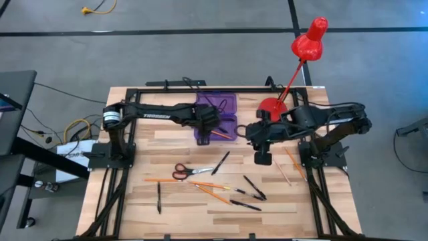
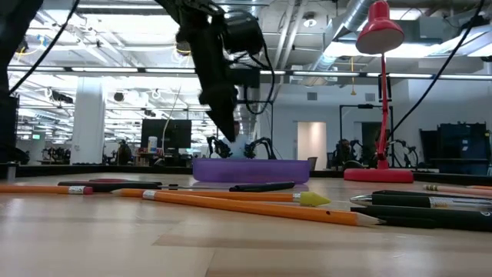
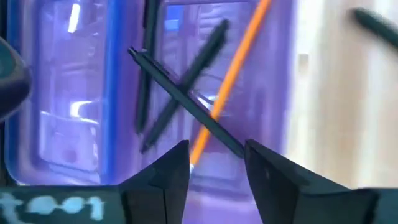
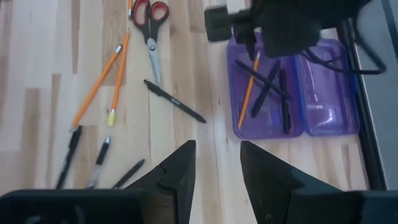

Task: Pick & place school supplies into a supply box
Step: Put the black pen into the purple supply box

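Supply box: translucent purple plastic case [image 1: 217,118], lid open, toward 12 o'clock on the wooden desk [image 1: 134,204]; one orange pencil [image 4: 248,90] and black pens [image 4: 283,99] lie crossed inside.
Left end effector [image 3: 216,163]: above the case, fingers parted, holding nothing.
Right end effector [image 4: 217,163]: over the desk at 3 o'clock, fingers apart, empty.
Loose supplies: red-handled scissors [image 1: 190,172], pencils and pens toward 6 o'clock.
Red desk lamp [image 1: 294,67]: beside the case.
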{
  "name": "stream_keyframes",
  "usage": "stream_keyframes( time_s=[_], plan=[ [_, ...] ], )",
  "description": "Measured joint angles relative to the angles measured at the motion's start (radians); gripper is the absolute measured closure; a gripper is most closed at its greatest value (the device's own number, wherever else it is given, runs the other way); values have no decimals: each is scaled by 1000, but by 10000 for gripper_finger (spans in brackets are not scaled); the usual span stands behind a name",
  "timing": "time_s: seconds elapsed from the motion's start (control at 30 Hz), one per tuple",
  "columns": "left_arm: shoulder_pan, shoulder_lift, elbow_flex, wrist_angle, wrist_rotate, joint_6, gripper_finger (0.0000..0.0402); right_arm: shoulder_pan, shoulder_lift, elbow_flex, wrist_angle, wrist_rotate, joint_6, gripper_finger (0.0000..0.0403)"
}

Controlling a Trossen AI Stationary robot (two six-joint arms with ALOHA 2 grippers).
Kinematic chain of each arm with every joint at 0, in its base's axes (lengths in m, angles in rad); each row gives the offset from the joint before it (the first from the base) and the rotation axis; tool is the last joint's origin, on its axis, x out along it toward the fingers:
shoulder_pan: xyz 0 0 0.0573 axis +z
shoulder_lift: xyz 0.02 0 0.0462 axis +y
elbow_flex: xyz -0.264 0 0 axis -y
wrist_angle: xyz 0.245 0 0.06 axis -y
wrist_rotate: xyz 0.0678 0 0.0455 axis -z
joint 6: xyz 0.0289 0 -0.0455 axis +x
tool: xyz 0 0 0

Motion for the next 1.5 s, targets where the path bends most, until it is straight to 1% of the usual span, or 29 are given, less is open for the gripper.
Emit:
stream_keyframes(
  time_s=[0.07,0.17,0.23,0.4,0.57,0.73,0.87,1.1,1.17,1.23,1.3,1.4,1.47,1.5],
  plan=[
    [-17,-38,0,-42,4,-30,257,0,3,-41,55,-18,-57,282],
    [-61,-115,0,-90,-4,-65,263,-4,30,-104,189,-81,-133,282],
    [-100,-166,1,-110,-26,-95,268,-12,69,-130,217,-108,-179,282],
    [-205,-274,1,-189,-111,-183,278,-48,196,-146,281,-191,-298,282],
    [-313,-335,1,-281,-226,-298,284,-79,329,-147,320,-260,-393,282],
    [-417,-355,1,-402,-296,-430,285,-93,416,-147,361,-269,-476,282],
    [-496,-357,-24,-456,-346,-538,285,-94,466,-146,403,-269,-534,282],
    [-622,-356,-123,-499,-348,-724,285,-104,522,-142,476,-269,-565,282],
    [-658,-356,-149,-513,-347,-786,285,-108,532,-148,447,-268,-575,282],
    [-695,-356,-170,-530,-349,-849,285,-113,555,-142,485,-269,-583,282],
    [-731,-356,-191,-543,-352,-916,285,-116,562,-148,455,-268,-585,282],
    [-788,-364,-219,-549,-371,-1015,285,-116,590,-141,490,-268,-593,282],
    [-819,-377,-226,-554,-393,-1080,285,-116,596,-150,437,-267,-595,282],
    [-833,-383,-231,-552,-406,-1111,285,-116,604,-146,458,-267,-598,282]
  ],
)
